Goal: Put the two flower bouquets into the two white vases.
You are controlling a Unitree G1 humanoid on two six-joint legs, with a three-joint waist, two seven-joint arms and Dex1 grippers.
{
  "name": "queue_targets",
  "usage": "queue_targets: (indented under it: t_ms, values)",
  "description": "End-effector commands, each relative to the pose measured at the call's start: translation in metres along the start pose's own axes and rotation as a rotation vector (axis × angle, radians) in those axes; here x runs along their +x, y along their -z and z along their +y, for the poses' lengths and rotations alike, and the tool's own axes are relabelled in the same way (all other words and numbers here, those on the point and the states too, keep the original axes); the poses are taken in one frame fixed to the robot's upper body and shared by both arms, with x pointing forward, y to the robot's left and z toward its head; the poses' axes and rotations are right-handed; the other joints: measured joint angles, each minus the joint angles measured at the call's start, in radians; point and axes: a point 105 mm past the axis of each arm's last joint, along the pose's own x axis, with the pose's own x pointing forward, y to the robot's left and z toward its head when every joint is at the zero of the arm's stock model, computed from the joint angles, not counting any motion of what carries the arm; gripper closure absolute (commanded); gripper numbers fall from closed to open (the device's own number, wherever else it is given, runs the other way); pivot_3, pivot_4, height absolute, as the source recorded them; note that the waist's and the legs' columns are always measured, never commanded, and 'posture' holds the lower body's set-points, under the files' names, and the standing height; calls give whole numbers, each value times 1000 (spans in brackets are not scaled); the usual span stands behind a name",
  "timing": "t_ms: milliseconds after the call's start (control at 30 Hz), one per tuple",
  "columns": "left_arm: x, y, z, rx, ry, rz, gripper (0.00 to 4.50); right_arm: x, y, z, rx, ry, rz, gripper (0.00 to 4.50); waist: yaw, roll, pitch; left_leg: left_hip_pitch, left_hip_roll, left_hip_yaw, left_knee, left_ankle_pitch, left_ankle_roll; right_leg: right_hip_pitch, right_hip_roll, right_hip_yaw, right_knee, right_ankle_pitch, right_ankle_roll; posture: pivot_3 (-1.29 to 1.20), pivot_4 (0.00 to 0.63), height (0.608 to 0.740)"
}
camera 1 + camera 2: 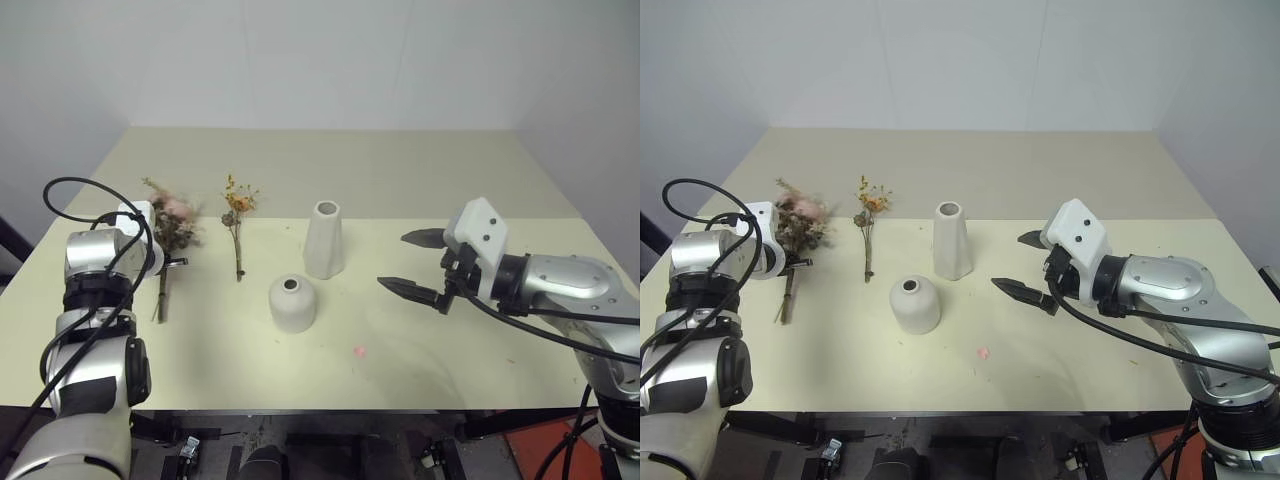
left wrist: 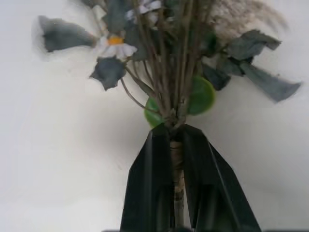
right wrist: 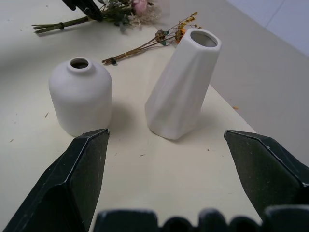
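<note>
Left wrist view shows the left gripper (image 2: 176,145) with fingers clenched on the large bunch's (image 1: 172,222) stems; the right gripper's (image 1: 420,264) fingers are spread near both vases.

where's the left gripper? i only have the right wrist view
Observer: The left gripper is shut on the big bouquet, pinching its stems.
Operator: is it lifted yet
Observer: Cannot tell; from the head view the stems look to lie along the table.
Operator: and the sprig
Observer: The sprig lies flat between the big bouquet and the tall vase, untouched.
Operator: right gripper?
Observer: The right gripper is open, hovering to the right of the short vase.
</note>
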Motion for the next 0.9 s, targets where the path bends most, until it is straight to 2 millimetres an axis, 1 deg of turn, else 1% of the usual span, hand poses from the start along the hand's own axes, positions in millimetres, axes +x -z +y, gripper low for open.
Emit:
queue_targets:
  t_ms: [33,100,133,200,233,300,333,367,400,533,600,667,733,900]
  values:
    - [-8,-22,3,18,-17,-91,4436,-7,-10,-4,-36,35,-23,0,0,0,0,0,0,0,0,0,0,0,0,0,0,0,0,0,150,740]
    - [-13,-36,-4,57,-2,-176,4436,-6,-9,-4,-36,36,-24,0,0,0,0,0,0,0,0,0,0,0,0,0,0,0,0,0,150,740]
    - [-18,-45,-10,64,30,-240,4436,-6,-9,-4,-36,37,-25,0,0,0,0,-1,0,0,0,0,0,0,0,0,0,0,0,0,150,740]
    - [-30,-63,-23,21,121,-339,4436,-6,-9,-4,-35,39,-26,0,0,-1,-1,-4,0,0,1,0,0,-3,0,0,1,0,0,0,150,740]
    - [-39,-76,-30,-5,166,-415,4436,-6,-9,-4,-35,40,-26,0,1,-1,-1,-6,0,0,1,0,0,-5,0,0,4,1,0,0,150,740]
    - [-61,-108,-42,-103,212,-646,4436,-5,-8,-5,-38,43,-28,0,5,-1,-1,-10,0,0,2,1,-1,-9,-1,0,8,1,0,0,150,740]
    - [-68,-115,-43,-143,218,-721,4436,-5,-8,-5,-39,44,-29,0,7,-2,-1,-12,0,-1,3,1,-1,-10,-1,-1,8,1,0,0,150,740]
    - [-77,-123,-49,-170,258,-823,4436,-5,-8,-6,-42,47,-31,0,9,-2,-1,-13,0,-1,4,1,-2,-10,-2,-1,8,1,0,0,150,740]
    - [-86,-130,-58,-200,336,-912,4436,-4,-8,-6,-47,50,-34,0,11,-2,-1,-13,-1,-1,4,1,-2,-10,-3,-1,8,1,0,0,150,740]
    - [-116,-149,-91,-323,615,-1154,4436,-2,-8,-7,-64,57,-45,0,13,-2,-1,-13,-2,0,4,1,-2,-10,-3,-1,8,1,0,0,150,740]
    - [-125,-154,-105,-387,743,-1211,4436,-2,-9,-6,-70,63,-50,0,13,-2,-1,-12,-2,1,4,1,-2,-9,-3,-1,8,1,1,0,150,740]
    - [-131,-157,-119,-490,892,-1235,4436,-5,-11,-4,-75,78,-57,0,13,-2,-1,-12,-2,1,4,1,-1,-9,-3,-1,7,1,1,0,150,740]
    - [-133,-158,-128,-601,1002,-1251,4436,-9,-12,-3,-76,97,-62,0,12,-2,-1,-12,-2,1,4,1,-1,-8,-3,-1,7,1,1,0,150,740]
    - [-119,-159,-143,-821,1069,-1198,4436,-15,-7,0,-68,134,-47,0,4,-2,-1,-12,-2,0,6,1,0,-7,-2,-1,7,1,1,0,150,740]
